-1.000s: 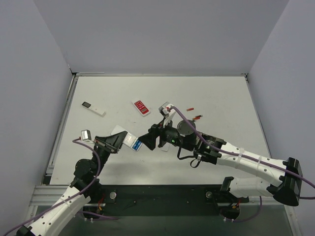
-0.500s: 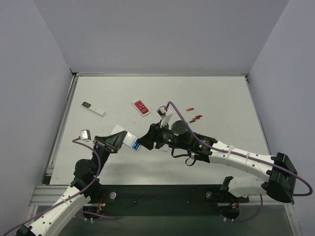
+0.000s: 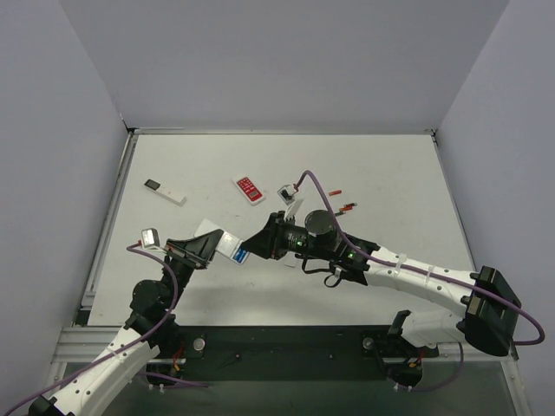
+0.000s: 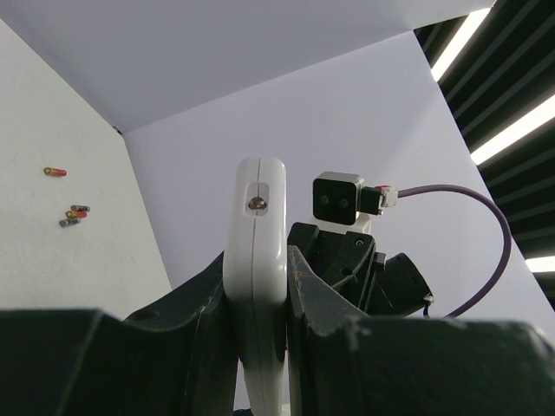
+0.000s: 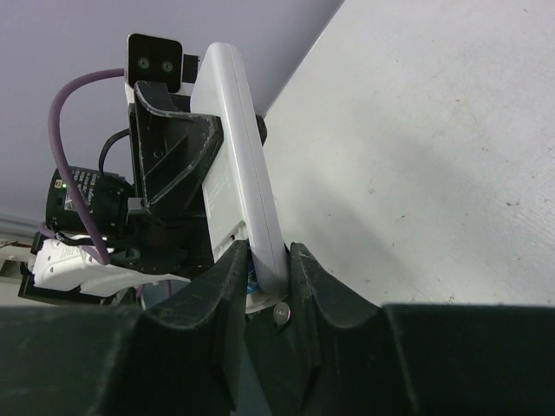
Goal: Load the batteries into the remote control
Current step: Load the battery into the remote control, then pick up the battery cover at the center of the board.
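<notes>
Left gripper: jaws closed on the remote, one finger flat against each broad face, the white body seen edge-on and rising upright between them, a small screw showing near its top end. Right gripper: jaws likewise clamped on the remote's opposite end, fingers pressed to both faces, so the remote spans the two grippers and is held off the table. Battery: a small blue patch at the remote's end by the right fingers, probably a cell seated in the compartment; how many cannot be told. Position, top view: remote and both grippers meet over the near-left part of the table, the left arm reaching from the lower left, the right arm stretched in from the lower right with its purple cable looped above. Red remote: flat on the table beyond the grippers. Slim remote: flat, far left. Red cells: loose on the table beyond the right arm, well apart from the held remote.
</notes>
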{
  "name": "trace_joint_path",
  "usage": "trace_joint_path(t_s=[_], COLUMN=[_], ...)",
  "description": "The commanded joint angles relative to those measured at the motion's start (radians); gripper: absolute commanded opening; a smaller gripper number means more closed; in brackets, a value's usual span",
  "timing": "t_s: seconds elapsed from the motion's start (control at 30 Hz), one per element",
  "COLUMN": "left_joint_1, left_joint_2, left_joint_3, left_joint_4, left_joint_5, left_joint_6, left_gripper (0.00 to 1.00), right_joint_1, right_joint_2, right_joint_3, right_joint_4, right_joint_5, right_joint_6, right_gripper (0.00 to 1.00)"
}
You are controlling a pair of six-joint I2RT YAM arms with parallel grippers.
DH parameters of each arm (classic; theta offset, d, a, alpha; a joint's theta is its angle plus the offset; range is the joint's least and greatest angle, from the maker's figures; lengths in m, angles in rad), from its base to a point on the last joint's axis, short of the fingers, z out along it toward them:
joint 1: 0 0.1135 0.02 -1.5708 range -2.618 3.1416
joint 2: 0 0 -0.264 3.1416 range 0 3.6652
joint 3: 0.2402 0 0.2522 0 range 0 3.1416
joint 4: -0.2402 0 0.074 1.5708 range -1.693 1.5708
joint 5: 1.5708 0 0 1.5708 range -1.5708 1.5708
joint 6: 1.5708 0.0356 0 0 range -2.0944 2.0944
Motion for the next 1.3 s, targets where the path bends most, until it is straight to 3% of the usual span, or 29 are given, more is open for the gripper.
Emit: trace_joint_path(t_s=[0.0, 0.13, 0.3, 0.47, 0.57, 0.77, 0.9, 1.27], left_joint_1=[-0.002, -0.002, -0.002, 0.000, -0.002, -0.002, -0.002, 0.000], left_joint_2=[-0.007, -0.010, -0.024, -0.048, -0.056, -0.045, -0.038, -0.035], left_joint_3=[-0.067, -0.066, -0.047, -0.041, -0.055, -0.093, -0.110, -0.110], left_joint_4=[0.125, 0.121, 0.026, -0.171, -0.237, -0.274, -0.269, -0.275], left_joint_5=[0.017, 0.013, 0.014, -0.004, -0.019, -0.018, -0.013, -0.004], left_joint_6=[0.004, 0.020, 0.083, 0.124, 0.121, 0.118, 0.110, 0.106], left_gripper=[0.00, 0.00, 0.00, 0.00, 0.00, 0.00, 0.00, 0.00], right_joint_1=[-0.018, -0.025, -0.050, -0.096, -0.131, -0.162, -0.180, -0.212], right_joint_2=[0.014, 0.013, -0.042, -0.145, -0.167, -0.078, 0.009, 0.321], right_joint_3=[-0.015, -0.012, 0.004, 0.056, 0.048, 0.037, 0.018, 0.074], right_joint_4=[0.037, 0.009, -0.023, -0.269, -0.380, -0.584, -0.597, -0.590], right_joint_5=[-0.004, 0.001, -0.024, -0.001, 0.024, 0.068, 0.067, 0.036], right_joint_6=[0.036, 0.032, -0.060, -0.345, -0.532, -0.793, -0.941, -0.996], right_gripper=[0.13, 0.13, 0.39, 0.70, 0.78, 0.79, 0.79, 0.78])
